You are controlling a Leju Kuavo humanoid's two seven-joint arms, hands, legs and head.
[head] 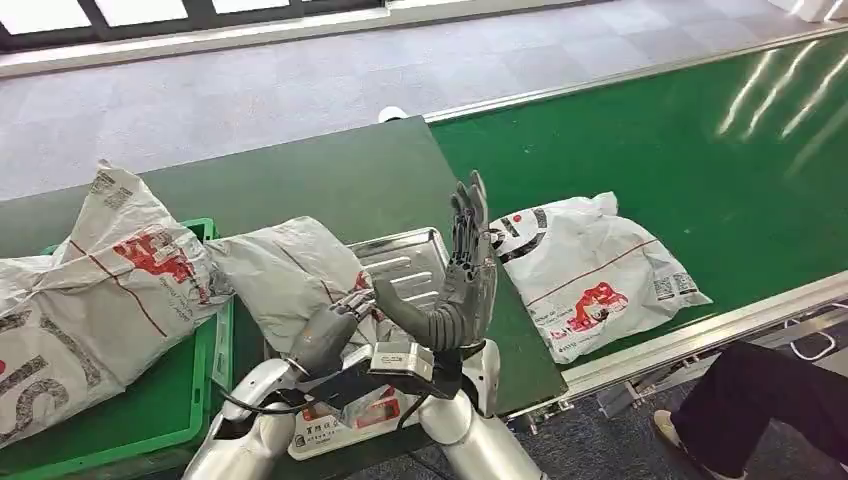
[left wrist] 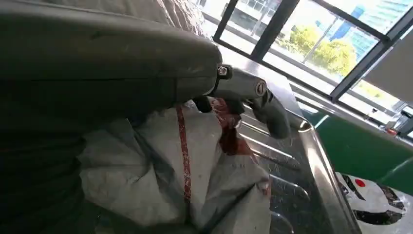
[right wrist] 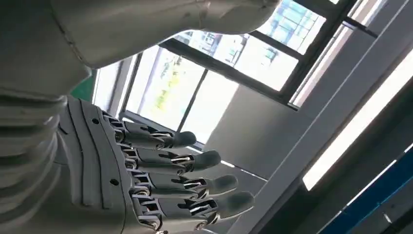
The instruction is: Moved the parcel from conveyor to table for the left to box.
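From the left, a green crate (head: 190, 395) holds a crumpled white mailer (head: 95, 285), and beside it a grey-white plastic parcel (head: 290, 275) lies partly on the ribbed steel tray (head: 410, 262) on the dark table (head: 330, 180). The left hand (head: 335, 330) rests on that parcel's near edge, though whether its fingers grip the film cannot be told. The right hand (head: 462, 285) stands upright above the tray with fingers straight and apart, holding nothing, while a second white parcel (head: 590, 275) lies flat on the green conveyor (head: 700, 140) just beyond the table's edge.

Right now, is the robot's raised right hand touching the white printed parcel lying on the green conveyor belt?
Apart. The head view shows the right hand raised, fingers spread, above the metal tray, clear of the parcel.
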